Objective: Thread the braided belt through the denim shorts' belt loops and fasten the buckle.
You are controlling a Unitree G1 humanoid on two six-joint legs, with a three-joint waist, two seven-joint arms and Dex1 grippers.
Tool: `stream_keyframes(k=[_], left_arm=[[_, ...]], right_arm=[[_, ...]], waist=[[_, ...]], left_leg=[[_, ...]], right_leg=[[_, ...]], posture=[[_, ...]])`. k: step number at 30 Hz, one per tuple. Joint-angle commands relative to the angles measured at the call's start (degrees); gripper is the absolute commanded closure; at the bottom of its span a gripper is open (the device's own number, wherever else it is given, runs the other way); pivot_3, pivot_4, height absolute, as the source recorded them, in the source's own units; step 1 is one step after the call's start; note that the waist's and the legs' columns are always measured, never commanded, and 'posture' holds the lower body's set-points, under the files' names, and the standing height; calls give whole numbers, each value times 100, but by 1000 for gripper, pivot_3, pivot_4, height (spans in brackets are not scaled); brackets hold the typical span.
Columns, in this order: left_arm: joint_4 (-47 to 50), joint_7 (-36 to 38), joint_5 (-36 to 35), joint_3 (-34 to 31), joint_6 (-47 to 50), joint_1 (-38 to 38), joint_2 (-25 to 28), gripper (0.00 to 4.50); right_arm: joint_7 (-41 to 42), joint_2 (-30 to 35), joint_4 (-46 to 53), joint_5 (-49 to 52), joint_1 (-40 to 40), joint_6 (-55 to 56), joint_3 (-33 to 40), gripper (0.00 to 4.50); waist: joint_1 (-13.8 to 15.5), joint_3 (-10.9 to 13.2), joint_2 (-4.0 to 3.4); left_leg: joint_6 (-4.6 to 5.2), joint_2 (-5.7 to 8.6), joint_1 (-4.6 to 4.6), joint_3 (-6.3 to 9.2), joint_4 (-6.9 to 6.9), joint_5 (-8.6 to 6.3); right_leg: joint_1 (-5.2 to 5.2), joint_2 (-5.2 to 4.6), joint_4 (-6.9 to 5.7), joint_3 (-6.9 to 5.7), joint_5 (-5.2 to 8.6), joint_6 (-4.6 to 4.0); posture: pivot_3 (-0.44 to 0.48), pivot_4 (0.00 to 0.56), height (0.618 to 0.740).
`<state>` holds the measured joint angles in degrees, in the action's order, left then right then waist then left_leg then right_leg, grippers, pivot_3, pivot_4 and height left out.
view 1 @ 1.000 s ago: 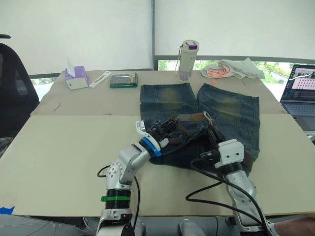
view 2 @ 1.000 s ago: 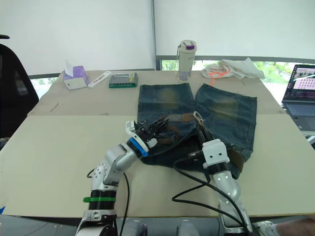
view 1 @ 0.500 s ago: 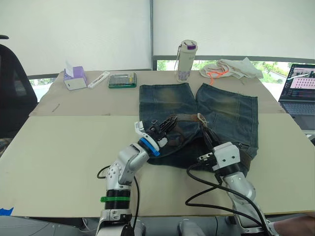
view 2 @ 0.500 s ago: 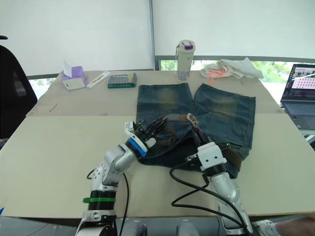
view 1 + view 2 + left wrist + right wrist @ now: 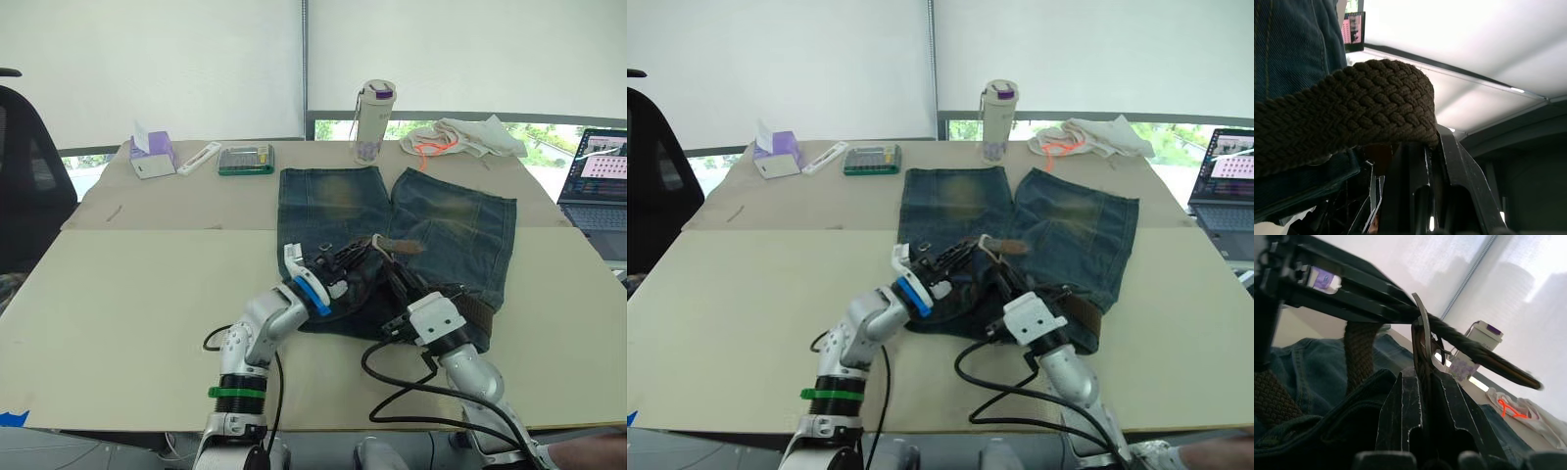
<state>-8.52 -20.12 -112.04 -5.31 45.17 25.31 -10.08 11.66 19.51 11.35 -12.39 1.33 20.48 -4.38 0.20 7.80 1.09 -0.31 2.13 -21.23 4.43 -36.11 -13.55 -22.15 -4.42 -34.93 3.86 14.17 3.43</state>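
Both claws [image 5: 377,257] nearer — belt end [image 5: 400,245] sticking out to the right.

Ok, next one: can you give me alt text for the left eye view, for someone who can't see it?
Both robot hands meet over the waistband of denim shorts spread on a tan table, working a brown braided belt between the left hand and the right hand. Along the far edge stand a bottle, a tissue box and a laptop.
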Motion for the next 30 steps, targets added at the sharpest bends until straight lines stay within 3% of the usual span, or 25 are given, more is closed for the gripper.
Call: stream_keyframes(k=[1, 3, 5, 9, 13, 16, 21, 27, 30], left_arm=[[-145, 261, 139, 134, 52, 211, -405, 4500], [-349, 348, 451, 169, 32, 278, -327, 4500], [-540, 491, 645, 119, 46, 345, -273, 4500], [-820, 770, 928, 42, 205, 458, -164, 4500], [-1069, 1011, 1168, -87, 321, 575, -115, 4500], [-1211, 1156, 1321, -177, 407, 622, -112, 4500], [-1304, 1296, 1516, -312, 546, 642, -145, 4500], [-1389, 1436, 1724, -436, 687, 655, -150, 4500], [-1401, 1484, 1802, -467, 745, 647, -171, 4500]], right_arm=[[157, 253, -1, -162, -18, 445, -71, 4466], [362, 414, 103, -30, 97, 81, 2, 4466], [675, 543, 213, 371, 187, -47, -12, 3494], [1272, 672, 444, 1267, 392, -574, 63, 2122], [1429, 570, 1094, 3146, 608, -2268, 584, 776], [877, 409, 1603, 5273, 628, -3861, 1248, 776], [-38, 150, 1889, 7424, 398, -4989, 1863, 776], [-1078, 50, 1848, 8923, 55, -5499, 2070, 776], [-1340, 62, 1802, 9148, -55, -5561, 2047, 1611]], waist=[[0, 1, 1], [3, 1, 2], [20, 4, 6], [23, 7, 12], [35, 14, 23], [46, 19, 32], [26, 18, 29], [19, 12, 15], [17, 11, 12]], left_leg=[[0, 0, 1, 0, 0, 0], [0, 0, 1, -2, 1, 0], [0, 2, 2, -3, 0, 0], [0, 1, 1, -3, 0, 0], [1, 0, 0, 0, -2, 0], [1, -1, -4, 13, -3, 0], [3, -7, -5, 23, 2, -1], [4, -6, -5, 16, 3, -1], [4, -6, -5, 10, 3, -1]], right_leg=[[0, 1, -1, 0, 0, 0], [0, 2, -1, 0, 0, 0], [3, 1, 1, 0, 0, 0], [3, 1, 2, 0, 0, 0], [4, 0, 0, 0, 0, 0], [4, -2, 0, 0, 0, 0], [0, 1, -1, 0, 0, -4], [0, 1, -1, 0, 0, -3], [0, 1, -1, -1, 1, -2]], posture=[[0, 150, 740], [0, 150, 740], [0, 150, 740], [0, 150, 740], [0, 150, 740], [0, 150, 740], [0, 150, 740], [0, 150, 740], [0, 150, 740]])
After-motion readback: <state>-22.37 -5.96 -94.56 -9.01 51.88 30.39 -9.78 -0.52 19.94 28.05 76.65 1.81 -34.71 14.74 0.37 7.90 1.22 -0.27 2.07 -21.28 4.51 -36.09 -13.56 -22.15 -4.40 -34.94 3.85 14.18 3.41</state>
